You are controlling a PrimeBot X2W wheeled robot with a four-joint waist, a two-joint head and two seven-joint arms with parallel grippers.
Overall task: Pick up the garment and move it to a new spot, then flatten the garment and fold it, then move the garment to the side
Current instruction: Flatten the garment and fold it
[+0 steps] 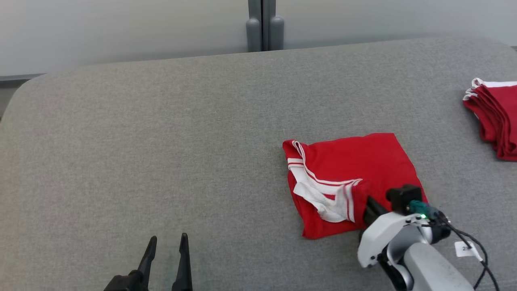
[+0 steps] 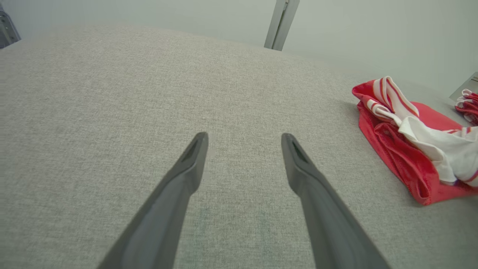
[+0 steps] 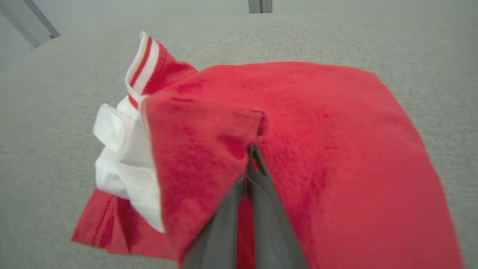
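Pinching the garment (image 3: pixel 328 157), the right end effector (image 3: pixel 254 148) is showing its clenched tips in the wrist view; the left end effector (image 2: pixel 244 139) is hovering released.

So the count: one red garment (image 1: pixel 355 178) by itself, one pile of red garments (image 1: pixel 494 117) (can't tell how many are in it), one grey surface (image 1: pixel 161 141), and two end effectors, the left end effector (image 1: pixel 169 238) and the right end effector (image 3: pixel 254 149).

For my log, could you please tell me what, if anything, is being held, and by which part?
The right gripper is shut on the red shirt, pinching its top layer near the robot-side edge. The left gripper holds nothing.
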